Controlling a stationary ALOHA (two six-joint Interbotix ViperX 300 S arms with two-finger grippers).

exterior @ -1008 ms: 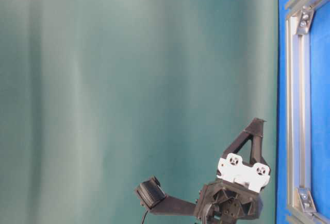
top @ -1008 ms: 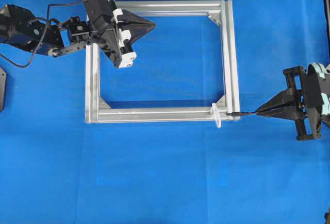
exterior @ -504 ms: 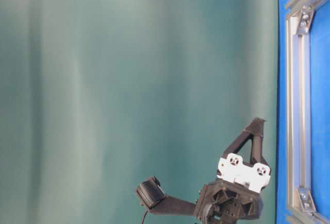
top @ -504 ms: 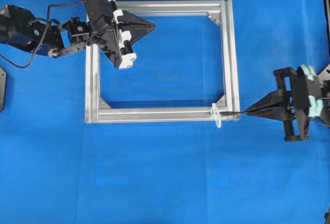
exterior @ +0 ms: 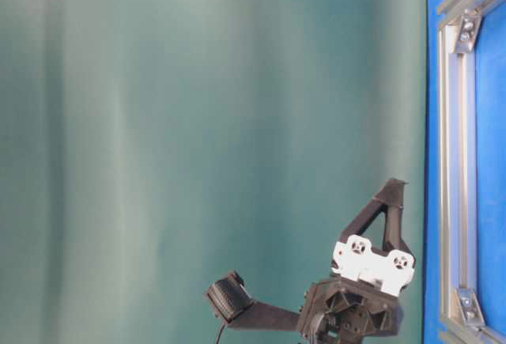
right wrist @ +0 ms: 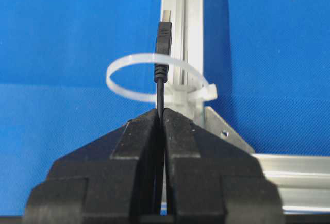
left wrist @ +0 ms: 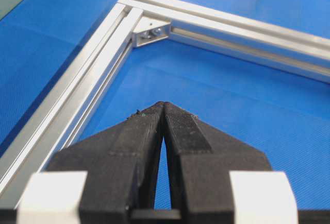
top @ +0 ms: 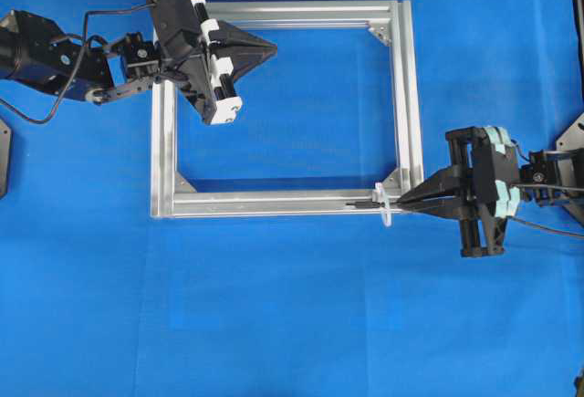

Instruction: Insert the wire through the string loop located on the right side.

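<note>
Down at the frame's lower-right corner, right gripper pinches the wire, plug already through the string loop; left gripper pressed together, holding nothing.

left gripper fingers pressed together, right gripper fingers clamped shut
</note>
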